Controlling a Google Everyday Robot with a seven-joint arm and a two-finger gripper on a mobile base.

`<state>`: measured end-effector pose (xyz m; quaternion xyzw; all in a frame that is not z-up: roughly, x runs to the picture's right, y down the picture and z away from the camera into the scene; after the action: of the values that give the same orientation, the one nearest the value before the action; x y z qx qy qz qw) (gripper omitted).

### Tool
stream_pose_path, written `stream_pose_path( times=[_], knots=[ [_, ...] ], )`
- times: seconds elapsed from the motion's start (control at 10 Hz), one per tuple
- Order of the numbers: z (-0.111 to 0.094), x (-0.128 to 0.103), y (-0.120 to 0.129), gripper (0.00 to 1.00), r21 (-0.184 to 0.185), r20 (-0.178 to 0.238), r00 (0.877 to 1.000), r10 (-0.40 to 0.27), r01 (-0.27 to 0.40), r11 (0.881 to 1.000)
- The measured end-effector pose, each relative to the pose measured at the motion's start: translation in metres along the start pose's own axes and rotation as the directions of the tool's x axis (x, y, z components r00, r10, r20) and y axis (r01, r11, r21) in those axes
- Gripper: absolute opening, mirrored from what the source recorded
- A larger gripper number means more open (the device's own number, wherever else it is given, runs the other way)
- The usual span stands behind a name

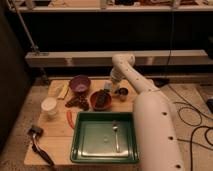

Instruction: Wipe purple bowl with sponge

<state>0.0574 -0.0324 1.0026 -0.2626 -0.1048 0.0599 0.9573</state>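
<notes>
Wood of a pale colour made the counter (57,132), and the purple bowl (80,83) stood upright at its back part, left of the middle, with its open side up. Just in front of it and a little to the right stood a red-brown bowl (100,99) with something dark inside, and the two bowls were near each other but apart. A heap of small dark things (77,102) lay beside the red-brown bowl on its left. A white cup (49,105) stood further left, well apart from the bowls, and a pale board (59,90) lay left of the purple bowl. The front of the counter was taken by a green tray (84,150), with a spoon (116,135) lying in its right half. A thin red thing (70,119) lay just beside the left wall of the tray, and a brush with a dark handle (39,142) lay near the front left corner. The white arm (150,115) rose from the lower right, bent at the back of the counter and pointed down. The gripper (109,89) hung low behind the red-brown bowl, right of the purple bowl and left of a small dark cup (121,93). Its jaws stood wide, and I could not tell if it touched anything. The sponge I could not make out with certainty; if it lay by the gripper, it was hidden or mixed with the pale parts there.
</notes>
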Motion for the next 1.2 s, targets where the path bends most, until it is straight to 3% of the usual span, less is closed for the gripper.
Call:
stream_pose_path(
  times=[0.8,0.9,1.2],
  knots=[
    [0.012,0.016,0.001,0.65,-0.031,-0.029,1.000,-0.001,0.000,1.000],
    [0.013,0.017,0.002,0.61,-0.036,-0.025,1.000,0.000,-0.001,0.999],
    [0.013,0.019,0.003,0.34,-0.045,-0.005,1.000,0.003,-0.003,0.999]
  ],
)
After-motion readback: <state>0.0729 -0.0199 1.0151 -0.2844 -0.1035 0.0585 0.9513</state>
